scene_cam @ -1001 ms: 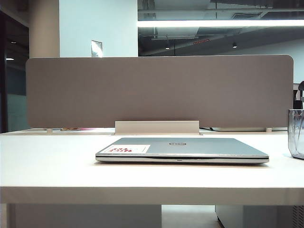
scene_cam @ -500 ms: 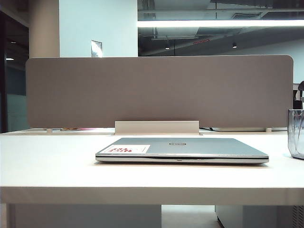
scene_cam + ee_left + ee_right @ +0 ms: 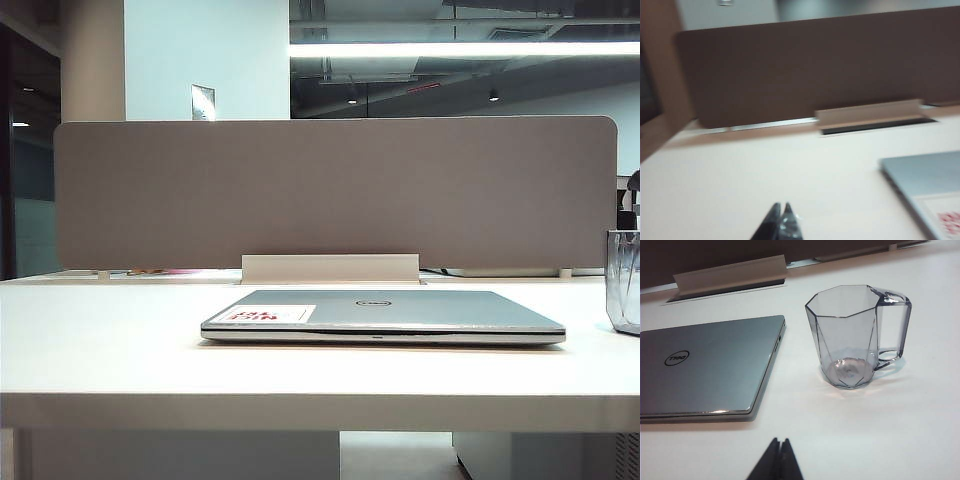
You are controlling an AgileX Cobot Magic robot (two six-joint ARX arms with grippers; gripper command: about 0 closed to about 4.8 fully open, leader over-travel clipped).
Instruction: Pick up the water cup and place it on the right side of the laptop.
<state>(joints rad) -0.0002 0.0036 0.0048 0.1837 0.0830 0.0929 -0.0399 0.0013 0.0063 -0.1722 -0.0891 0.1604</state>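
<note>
The closed silver-grey laptop [image 3: 383,316] lies flat in the middle of the white table, with a white and red sticker on its lid. The water cup [image 3: 624,279], a clear grey-tinted faceted mug, stands upright on the table to the right of the laptop, cut off by the exterior view's edge. In the right wrist view the water cup [image 3: 855,335] stands empty beside the laptop [image 3: 707,366], its handle turned away from the laptop. My right gripper [image 3: 780,441] is shut and empty, short of the cup. My left gripper [image 3: 781,205] is shut and empty over bare table, apart from the laptop [image 3: 930,185].
A tall grey divider panel [image 3: 335,192] runs along the back of the table. A pale cable tray flap [image 3: 330,268] stands in front of it behind the laptop. The table's front edge [image 3: 320,410] runs across the exterior view below the laptop.
Nothing on the table has moved in the exterior view. Neither arm shows there.
</note>
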